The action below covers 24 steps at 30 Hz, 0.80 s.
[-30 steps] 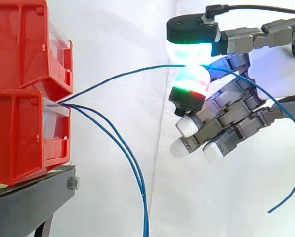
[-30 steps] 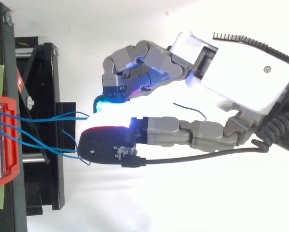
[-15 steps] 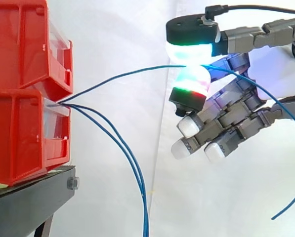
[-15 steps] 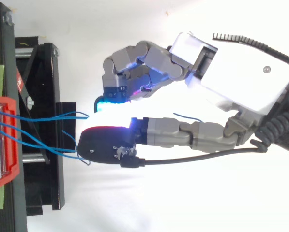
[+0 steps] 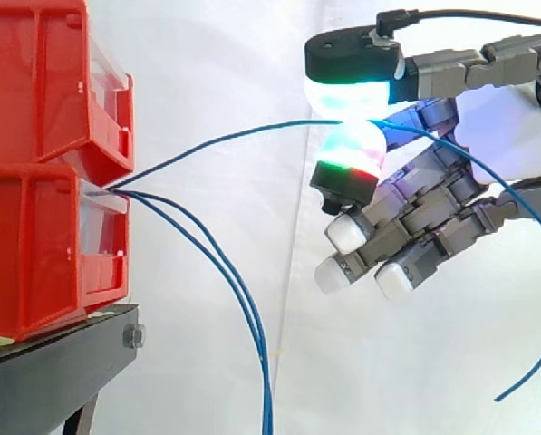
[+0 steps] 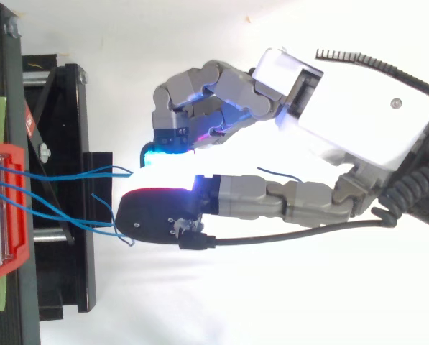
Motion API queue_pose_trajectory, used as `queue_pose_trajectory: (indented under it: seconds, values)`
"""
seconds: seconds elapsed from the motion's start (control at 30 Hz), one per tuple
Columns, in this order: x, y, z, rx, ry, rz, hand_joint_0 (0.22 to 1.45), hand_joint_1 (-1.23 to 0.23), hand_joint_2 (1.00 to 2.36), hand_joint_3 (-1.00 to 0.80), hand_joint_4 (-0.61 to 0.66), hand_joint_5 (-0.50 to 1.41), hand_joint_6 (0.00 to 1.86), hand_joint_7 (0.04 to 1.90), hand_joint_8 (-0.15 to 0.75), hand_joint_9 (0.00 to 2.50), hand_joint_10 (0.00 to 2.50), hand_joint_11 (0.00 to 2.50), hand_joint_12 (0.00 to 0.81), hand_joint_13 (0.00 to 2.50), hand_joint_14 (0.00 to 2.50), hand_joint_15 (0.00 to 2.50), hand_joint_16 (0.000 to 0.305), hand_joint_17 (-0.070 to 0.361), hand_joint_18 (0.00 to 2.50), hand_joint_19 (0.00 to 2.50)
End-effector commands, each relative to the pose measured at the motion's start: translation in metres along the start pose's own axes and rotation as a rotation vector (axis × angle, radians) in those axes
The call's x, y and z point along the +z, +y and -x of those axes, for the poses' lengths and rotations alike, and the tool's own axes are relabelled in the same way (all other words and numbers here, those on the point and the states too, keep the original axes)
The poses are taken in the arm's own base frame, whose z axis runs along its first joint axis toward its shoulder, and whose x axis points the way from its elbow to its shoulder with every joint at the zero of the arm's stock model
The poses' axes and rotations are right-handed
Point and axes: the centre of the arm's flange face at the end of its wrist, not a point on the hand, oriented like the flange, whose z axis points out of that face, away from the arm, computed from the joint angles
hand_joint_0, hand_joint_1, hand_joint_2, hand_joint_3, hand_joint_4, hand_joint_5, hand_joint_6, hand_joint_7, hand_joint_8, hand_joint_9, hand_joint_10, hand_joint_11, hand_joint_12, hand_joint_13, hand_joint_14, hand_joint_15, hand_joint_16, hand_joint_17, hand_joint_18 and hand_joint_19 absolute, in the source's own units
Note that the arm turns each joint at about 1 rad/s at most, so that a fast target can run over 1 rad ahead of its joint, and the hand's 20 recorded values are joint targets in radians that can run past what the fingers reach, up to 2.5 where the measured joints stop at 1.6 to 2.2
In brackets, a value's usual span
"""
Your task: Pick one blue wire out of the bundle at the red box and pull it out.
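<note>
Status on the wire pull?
Hand shut on one blue wire, pinched between pads. Wire runs from lower red box, not yet out. Two other blue wires hang below, clear of the pinch.

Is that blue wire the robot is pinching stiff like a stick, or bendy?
Probably bendy: the pinched blue wire curves from the red box to the hand and droops behind it. Likely light, since the fingers alone hold it up. It may slip, being so thin.

We show a blue wire (image 5: 252,130) at the red box (image 5: 34,254). Right of the box, the grey hand's (image 5: 433,213) pads (image 5: 347,93) glow green, red and white.
</note>
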Motion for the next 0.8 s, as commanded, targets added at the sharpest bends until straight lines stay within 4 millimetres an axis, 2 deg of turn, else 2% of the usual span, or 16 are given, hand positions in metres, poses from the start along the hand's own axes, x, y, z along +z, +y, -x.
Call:
queue_pose_trajectory:
  seconds: [0.0,0.33,0.43,0.5,0.57,0.6,0.63,0.77]
  values:
    - [0.0000,0.0000,0.0000,0.000,0.000,0.000,0.58,-0.69,1.13,0.03,0.04,-0.11,0.93,1.30,0.417,1.01,0.01,0.65,0.527,0.64,0.01,0.32,0.074,0.167,0.77,0.46]
    - [-0.0001,-0.0002,0.0001,-0.001,0.000,-0.001,0.58,-0.68,1.14,0.03,0.03,-0.12,0.94,1.29,0.412,1.00,0.01,0.66,0.526,0.64,0.01,0.32,0.074,0.166,0.75,0.47]
    - [-0.0001,-0.0002,0.0001,-0.001,0.000,-0.001,0.58,-0.68,1.19,0.04,-0.01,-0.11,0.94,1.32,0.418,1.02,0.02,0.67,0.516,0.66,0.01,0.35,0.074,0.166,0.75,0.46]
    - [-0.0001,-0.0002,0.0001,-0.001,0.000,-0.001,0.57,-0.67,1.28,0.01,-0.05,-0.11,0.94,1.30,0.416,1.04,0.02,0.68,0.513,0.67,0.01,0.36,0.074,0.166,0.75,0.46]
    - [-0.0001,-0.0002,0.0001,-0.001,0.000,-0.001,0.58,-0.67,1.20,0.01,-0.06,-0.13,0.95,1.27,0.385,0.97,0.02,0.67,0.502,0.65,0.01,0.36,0.073,0.165,0.71,0.46]
    - [-0.0007,-0.0006,-0.0009,-0.002,0.002,-0.002,0.62,-0.68,1.05,-0.01,-0.08,-0.15,0.96,1.25,0.361,0.89,0.02,0.65,0.483,0.60,0.01,0.35,0.070,0.158,0.63,0.45]
    - [-0.0001,-0.0002,0.0001,-0.001,0.000,-0.001,0.64,-0.69,1.00,-0.02,-0.08,-0.16,0.96,1.22,0.352,0.88,0.02,0.67,0.471,0.57,0.01,0.34,0.069,0.155,0.61,0.44]
    - [-0.0001,-0.0002,0.0001,-0.001,0.000,-0.001,0.66,-0.67,1.01,-0.09,-0.09,-0.18,0.97,1.21,0.318,0.81,0.02,0.68,0.446,0.53,0.01,0.33,0.064,0.144,0.52,0.44]
